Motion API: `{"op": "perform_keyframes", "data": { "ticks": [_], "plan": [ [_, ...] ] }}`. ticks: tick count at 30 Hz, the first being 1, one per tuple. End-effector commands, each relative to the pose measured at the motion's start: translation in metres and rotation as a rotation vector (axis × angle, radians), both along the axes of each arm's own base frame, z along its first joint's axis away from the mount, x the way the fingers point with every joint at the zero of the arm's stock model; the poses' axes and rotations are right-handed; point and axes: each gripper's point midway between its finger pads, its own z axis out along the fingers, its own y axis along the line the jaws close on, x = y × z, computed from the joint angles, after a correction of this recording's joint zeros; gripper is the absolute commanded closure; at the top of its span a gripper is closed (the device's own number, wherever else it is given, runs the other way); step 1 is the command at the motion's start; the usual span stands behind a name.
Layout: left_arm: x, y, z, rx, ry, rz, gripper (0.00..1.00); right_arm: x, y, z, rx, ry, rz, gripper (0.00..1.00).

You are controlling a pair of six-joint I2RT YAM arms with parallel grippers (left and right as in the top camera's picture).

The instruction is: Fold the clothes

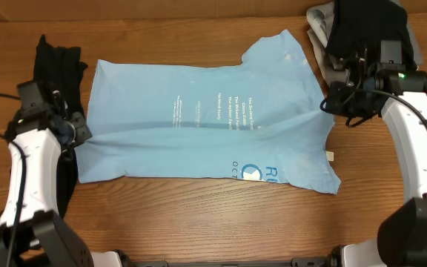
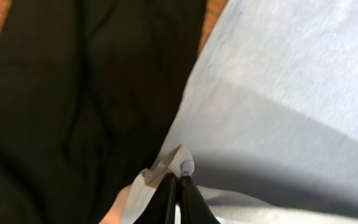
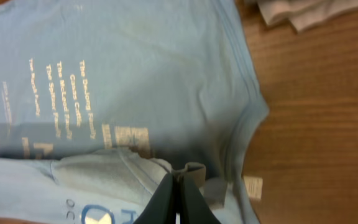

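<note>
On the table [image 1: 199,222]: the light blue T-shirt [image 1: 199,111] is spread wide, its middle held up off the wood between the two grippers. Its neck end is by the right arm and its bottom hem is by the left arm.
Left gripper [image 2: 178,180]: its two fingers are pinched together on a small bit of the shirt's hem edge.
Right gripper [image 3: 179,179]: its fingers are pinched together on a bunched fold of shirt near the neck.
Black garment [image 1: 56,63]: a dark crumpled heap just beside the hem, partly under the left arm.
Grey cloth [image 1: 319,26]: a small heap at the far right corner, near the sleeve.
What could go wrong: the left pinch holds only a tiny bit, so the hem may slip out when pulled. If one arm lifts faster than the other, the fold may come out crooked. The left arm could also drag the black garment along, because it lies so close.
Feel and shape: the shirt is thin, soft and floppy, with a long crease across its middle. It has white words and a blue-white logo printed on it. The wood is hard and smooth.
</note>
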Motion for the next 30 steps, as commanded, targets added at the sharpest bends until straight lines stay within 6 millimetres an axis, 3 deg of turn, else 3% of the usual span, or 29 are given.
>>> {"op": "perform_keyframes", "data": {
  "ticks": [1, 9, 19, 21, 23, 24, 26, 28, 30],
  "plan": [
    [0.012, -0.008, -0.017, 0.013, 0.016, -0.034, 0.96, 0.007, 0.001, -0.006, -0.006, -0.014, 0.028, 0.96],
    [0.040, -0.005, -0.042, 0.074, 0.002, -0.051, 0.96, 0.018, 0.002, -0.025, 0.005, 0.008, 0.032, 0.96],
    [0.049, -0.002, -0.066, 0.070, 0.015, -0.049, 0.94, 0.019, 0.003, -0.046, 0.017, 0.057, 0.034, 0.96],
    [0.050, -0.002, -0.068, 0.070, 0.015, -0.050, 0.81, 0.020, 0.003, -0.045, 0.017, 0.056, 0.034, 0.96],
    [0.053, -0.001, -0.067, 0.073, 0.006, -0.050, 0.57, 0.019, 0.003, -0.046, 0.017, 0.058, 0.034, 0.76],
    [0.054, -0.001, -0.066, 0.075, -0.002, -0.049, 0.40, 0.019, 0.003, -0.046, 0.017, 0.059, 0.034, 0.63],
    [0.059, 0.000, -0.064, 0.085, -0.020, -0.061, 0.16, 0.018, 0.003, -0.046, 0.017, 0.062, 0.034, 0.54],
    [0.065, 0.001, -0.057, 0.097, -0.032, -0.088, 0.02, 0.018, 0.003, -0.046, 0.018, 0.064, 0.033, 0.42],
    [0.071, -0.001, -0.046, 0.094, -0.038, -0.123, 0.00, 0.018, 0.005, -0.042, 0.026, 0.066, 0.036, 0.36]
  ]
}}
